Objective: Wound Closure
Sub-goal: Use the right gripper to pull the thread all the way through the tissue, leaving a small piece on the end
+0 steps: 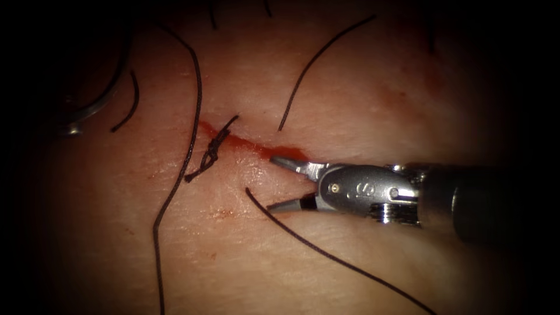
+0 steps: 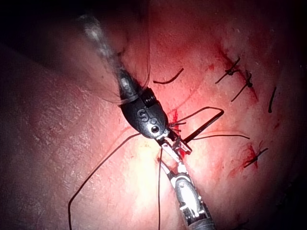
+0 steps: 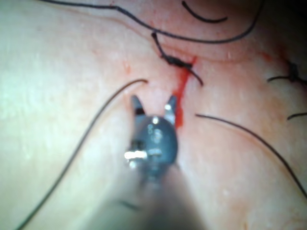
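Note:
The cut [image 1: 245,146] runs across the tissue with red fluid in it and one tied knot [image 1: 213,153]. My right tool [image 1: 272,183] comes in from the right with its jaws open and nothing between them. Its upper tip rests at the cut's red end, and its lower tip lies beside a loose thread end [image 1: 248,190]. The right wrist view shows the same open jaws [image 3: 153,101] just short of the knot [image 3: 175,61]. A curved, glinting needle [image 1: 73,127] is held by my left tool in shadow far left of the cut. In the left wrist view a dark-headed tool [image 2: 168,140] and a silvery tool [image 2: 178,165] meet tip to tip.
A long thread [image 1: 189,134] trails down the left of the cut, another [image 1: 338,259] runs to the lower right, and a cut end [image 1: 315,64] lies above. Several tied stitches [image 2: 237,76] sit further along the wound in the left wrist view.

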Tool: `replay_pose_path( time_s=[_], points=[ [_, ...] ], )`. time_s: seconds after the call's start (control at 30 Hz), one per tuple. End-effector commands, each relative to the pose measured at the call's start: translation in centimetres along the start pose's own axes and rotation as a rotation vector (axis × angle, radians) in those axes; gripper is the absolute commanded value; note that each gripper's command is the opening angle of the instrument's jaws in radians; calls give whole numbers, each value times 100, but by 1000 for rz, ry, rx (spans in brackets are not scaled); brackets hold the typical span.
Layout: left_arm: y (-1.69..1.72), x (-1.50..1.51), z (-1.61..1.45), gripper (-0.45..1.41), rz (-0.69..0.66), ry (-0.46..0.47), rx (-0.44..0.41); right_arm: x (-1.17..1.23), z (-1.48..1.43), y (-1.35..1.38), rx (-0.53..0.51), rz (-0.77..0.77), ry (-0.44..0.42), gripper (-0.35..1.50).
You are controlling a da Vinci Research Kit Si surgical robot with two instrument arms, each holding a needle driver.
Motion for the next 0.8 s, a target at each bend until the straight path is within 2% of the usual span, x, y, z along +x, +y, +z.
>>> replay_pose_path(
  time_s=[0.03, 0.23, 0.33, 0.37, 0.4, 0.43, 0.47, 0.8],
  points=[
    [6, -7, 5, -45, -3, 1, -2, 1, 15, -4, 2, -1, 3, 79],
    [7, -9, 5, -45, -1, 2, -2, 3, 32, -7, 0, -4, 4, 79],
    [7, -10, 4, -45, 0, 2, -2, 2, 37, -10, 5, -10, 8, 74],
    [7, -10, 4, -45, 0, 2, -2, 1, 40, -12, 9, -15, 11, 66],
    [7, -10, 4, -45, 0, 2, -2, 0, 42, -12, 11, -16, 12, 15],
    [7, -10, 4, -45, 0, 2, -2, 0, 42, -12, 19, -17, 18, -27],
    [7, -10, 4, -45, 0, 2, -2, 0, 41, -11, 31, -18, 26, -35],
    [7, -10, 4, -45, 0, 2, -2, 11, 24, -17, 59, -6, 38, -35]
  ],
)
